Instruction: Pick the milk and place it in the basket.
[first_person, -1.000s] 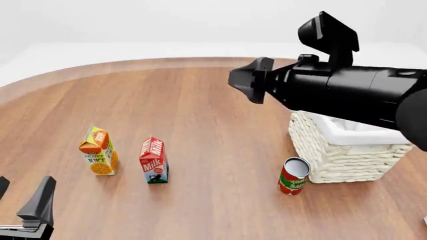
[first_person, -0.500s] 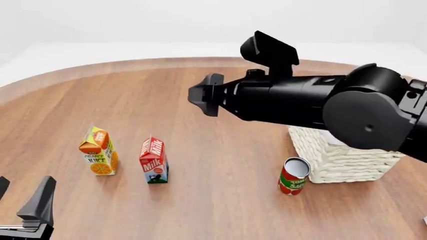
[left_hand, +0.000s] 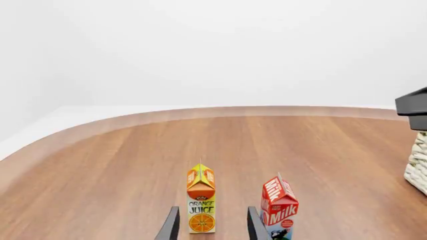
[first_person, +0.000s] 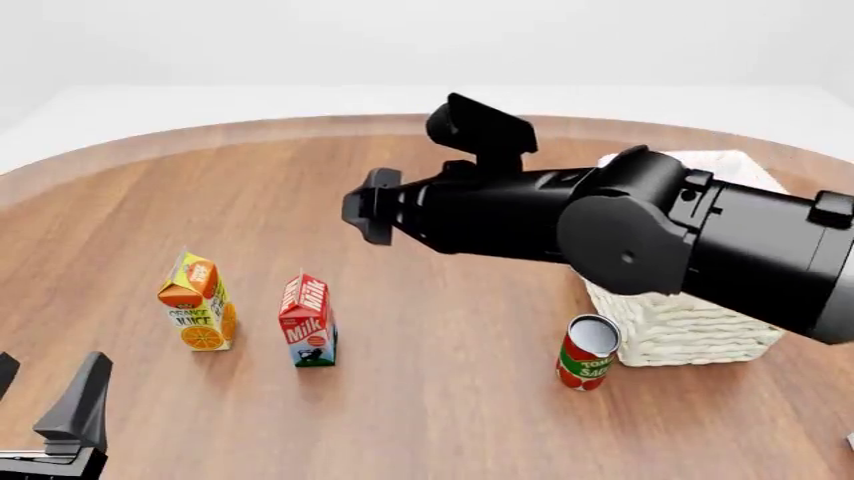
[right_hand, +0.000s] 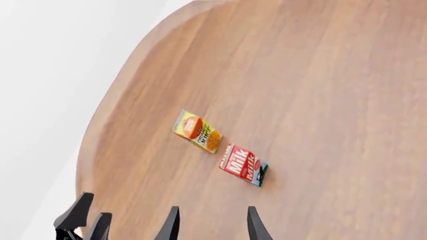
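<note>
Front view: the right gripper (first_person: 363, 205) hangs high over mid-table, jaws apart and empty, while the milk (first_person: 307, 322) stands upright between the orange juice carton (first_person: 198, 302) and the can (first_person: 586, 352), well apart from the basket (first_person: 674, 330). The left gripper (first_person: 54, 415) sits low, fingers spread. Wrist views: the left frames the juice, the right shows the milk (right_hand: 243, 165) far below, so this looks like the approach stage; next it must descend and straddle the carton.

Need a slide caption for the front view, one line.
Right arm's open gripper swings high over the table toward the upright milk, standing between orange juice carton and basket.
</note>
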